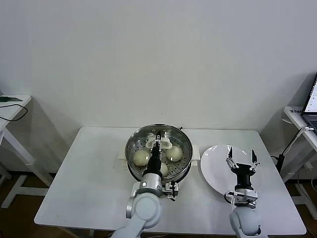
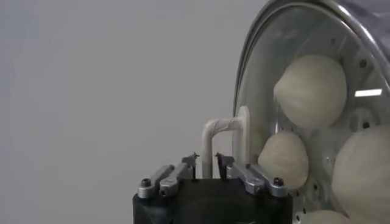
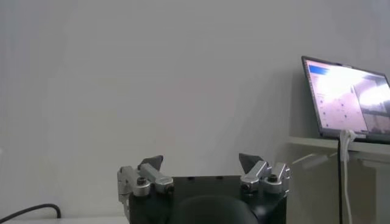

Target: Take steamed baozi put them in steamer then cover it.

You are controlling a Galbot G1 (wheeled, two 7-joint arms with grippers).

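While the lid (image 1: 159, 147) covers the steamer (image 1: 184, 168), buns (image 1: 141, 158) blur beneath; left gripper (image 1: 158, 141) straddles its handle (image 2: 220, 137), loosened. Right gripper (image 1: 241, 162), spread, hovers over the plate (image 1: 213, 168) beside.

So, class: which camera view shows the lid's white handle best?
The left wrist view: the white handle fills the centre, standing between the left hand's fingers, with the cover's glass beside it. The head view shows it only small, atop the steamer, partly hidden by the hand. The right wrist view shows none of it.

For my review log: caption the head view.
Left pincer at the cover's handle over the baozi-filled steamer; right pincer open above plate.
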